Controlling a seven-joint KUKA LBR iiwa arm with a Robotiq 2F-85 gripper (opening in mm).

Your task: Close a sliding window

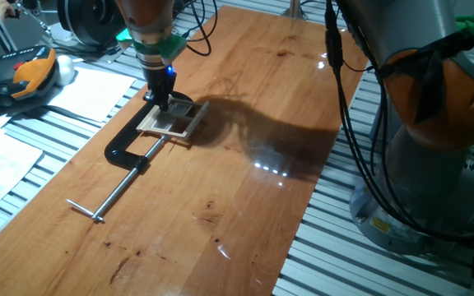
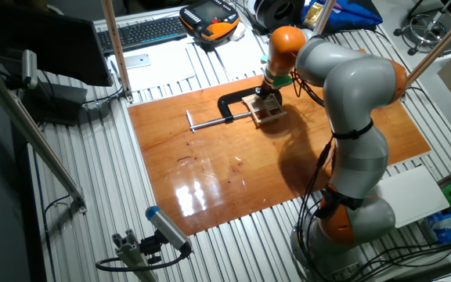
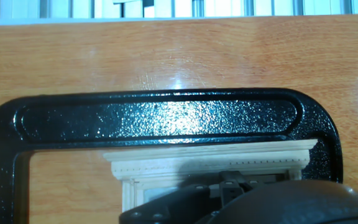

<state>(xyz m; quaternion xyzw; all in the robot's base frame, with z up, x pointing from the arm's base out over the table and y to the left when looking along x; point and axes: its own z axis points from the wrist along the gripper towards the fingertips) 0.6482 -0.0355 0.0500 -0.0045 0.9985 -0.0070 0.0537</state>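
Note:
The sliding window point(image 1: 171, 120) is a small pale tan wood frame resting on a black C-clamp that lies on the wooden board. It also shows in the other fixed view point(image 2: 262, 110) and in the hand view point(image 3: 210, 168), where its top rail lies along the clamp's arch. My gripper point(image 1: 162, 97) points straight down and its tip touches the window's far part. In the hand view the dark finger body point(image 3: 241, 202) covers the sash, so the fingertips are hidden. The jaws are shut.
The C-clamp's steel screw bar point(image 1: 113, 193) runs toward the board's front left. The board point(image 1: 245, 189) lies on a slatted metal table. Papers point(image 1: 89, 90) and an orange-black pendant point(image 1: 23, 76) lie left of the board. The arm's base point(image 1: 434, 140) stands at the right.

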